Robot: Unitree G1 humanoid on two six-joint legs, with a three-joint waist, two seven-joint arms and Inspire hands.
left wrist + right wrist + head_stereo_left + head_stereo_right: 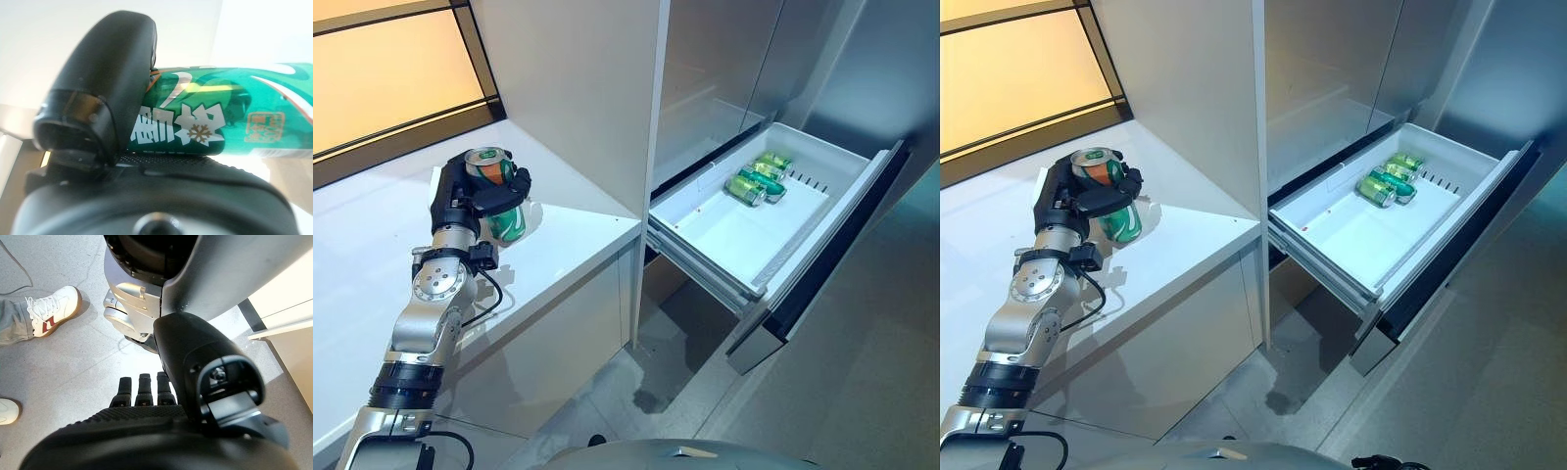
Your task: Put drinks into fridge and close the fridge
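Observation:
My left hand [470, 203] is on the white counter [372, 225], its fingers curled round a green drinks can [510, 223] that stands about upright with its silver top [487, 157] uppermost. In the left wrist view the thumb [105, 83] lies across the can [230, 127]. To the right, the fridge's white drawer [729, 240] is pulled open, and green cans [759, 178] lie on their sides near its back. My right hand [142, 389] shows in the right wrist view and a little at the bottom edge of the right eye view, hanging over the floor with straight fingers and nothing in it.
A tall white cabinet panel [597, 98] stands between the counter and the fridge. The drawer's dark front [822, 264] juts out over the grey floor. A person's white shoe [51, 308] is on the floor near my right hand.

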